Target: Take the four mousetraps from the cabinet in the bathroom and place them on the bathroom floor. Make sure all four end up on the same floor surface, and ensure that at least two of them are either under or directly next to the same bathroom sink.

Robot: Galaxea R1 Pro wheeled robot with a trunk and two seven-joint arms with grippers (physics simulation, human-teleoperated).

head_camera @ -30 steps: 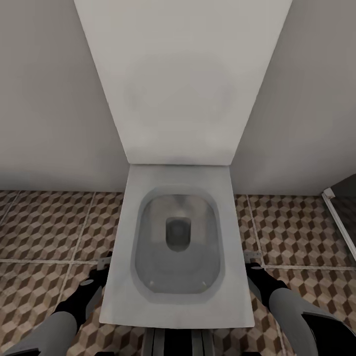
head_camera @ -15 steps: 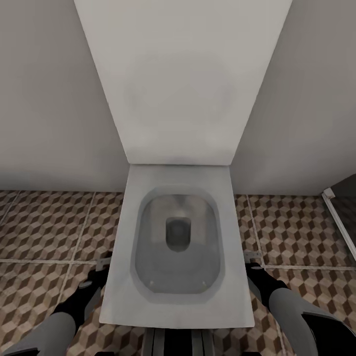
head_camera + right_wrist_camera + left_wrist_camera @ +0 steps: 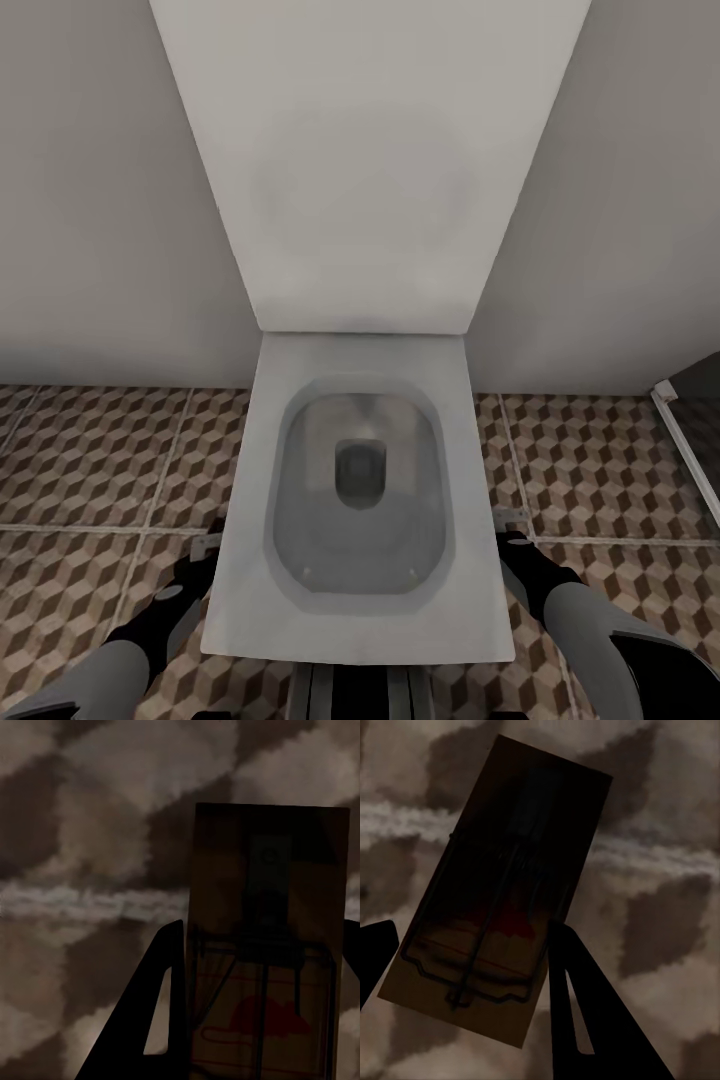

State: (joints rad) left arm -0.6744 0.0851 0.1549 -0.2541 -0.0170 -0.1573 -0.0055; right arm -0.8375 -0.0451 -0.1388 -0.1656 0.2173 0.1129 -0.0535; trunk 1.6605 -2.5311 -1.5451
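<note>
Robot faces a white toilet [image 3: 360, 500], arms low on either side of it, over the bathroom floor [image 3: 90, 460]. Two mousetraps are in play, neither clearly on the tiles yet, and no sink here; so most of the job looks left. Left gripper [image 3: 472, 975]: fingers spread around a mousetrap [image 3: 499, 885], the slab between them; a firm clamp I cannot tell. Right gripper [image 3: 262, 997]: another mousetrap [image 3: 266, 945] between its fingers, apparently gripped, patterned tile beyond.
</note>
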